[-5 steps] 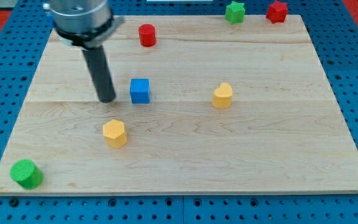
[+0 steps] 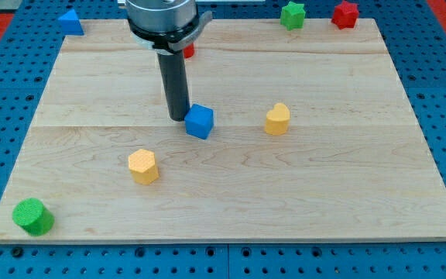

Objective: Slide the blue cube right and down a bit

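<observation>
My tip (image 2: 178, 118), a bare rod with no fingers to open or hold anything, touches the upper-left side of the blue cube (image 2: 200, 122) on the desk (image 2: 324, 194).

Blue cube (image 2: 200, 121) touching my tip (image 2: 178, 118) on its upper left. Board open below and right of cube; yellow block (image 2: 278, 119) obstructs further right, another (image 2: 142, 166) lower left

A robotics lab: wooden board (image 2: 300, 194) on blue perforated bench (image 2: 440, 93).
</observation>
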Robot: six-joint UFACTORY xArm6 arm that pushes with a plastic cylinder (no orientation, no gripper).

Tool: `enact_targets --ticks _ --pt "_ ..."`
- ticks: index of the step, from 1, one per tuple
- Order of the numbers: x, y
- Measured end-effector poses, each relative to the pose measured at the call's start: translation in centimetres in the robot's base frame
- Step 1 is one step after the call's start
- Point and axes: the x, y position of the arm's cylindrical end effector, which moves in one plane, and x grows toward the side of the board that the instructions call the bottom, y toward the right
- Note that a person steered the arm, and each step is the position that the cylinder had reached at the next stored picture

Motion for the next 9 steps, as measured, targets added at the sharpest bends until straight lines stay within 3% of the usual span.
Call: enact_targets --ticks 2,6,9 --pt "1.0 6.9" --pt "10.6 7.5" --pt "7.5 14.0"
